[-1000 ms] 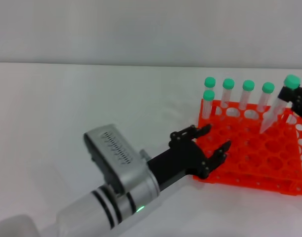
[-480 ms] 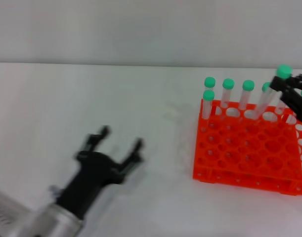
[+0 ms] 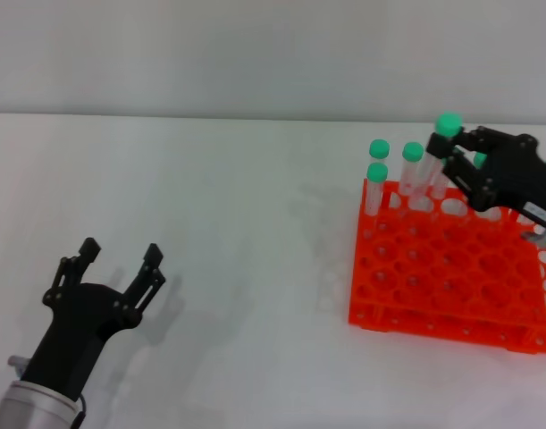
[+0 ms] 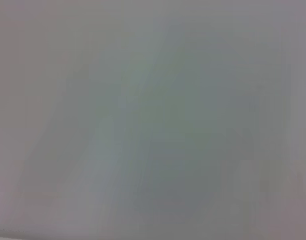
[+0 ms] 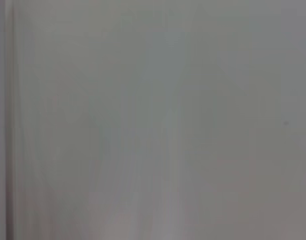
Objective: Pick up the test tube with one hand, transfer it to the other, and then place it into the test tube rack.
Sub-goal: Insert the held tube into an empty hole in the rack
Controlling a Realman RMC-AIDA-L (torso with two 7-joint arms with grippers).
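Observation:
In the head view, my right gripper (image 3: 448, 157), blocky and black, is shut on the test tube (image 3: 436, 170) just below its green cap. The tube tilts, with its lower end over the back row of the orange test tube rack (image 3: 451, 295). I cannot tell if its tip is inside a hole. My left gripper (image 3: 121, 251), a black claw with thin fingers, is open and empty at the lower left, far from the rack. Both wrist views show only a blank grey blur.
Several other green-capped tubes (image 3: 378, 183) stand in the rack's back rows, close beside the held tube and partly behind the right gripper. The white table (image 3: 255, 232) stretches between the left gripper and the rack.
My left arm has pulled back from the rack's front corner to the lower left, still open. My right gripper has carried the tube leftward along the rack's back row.

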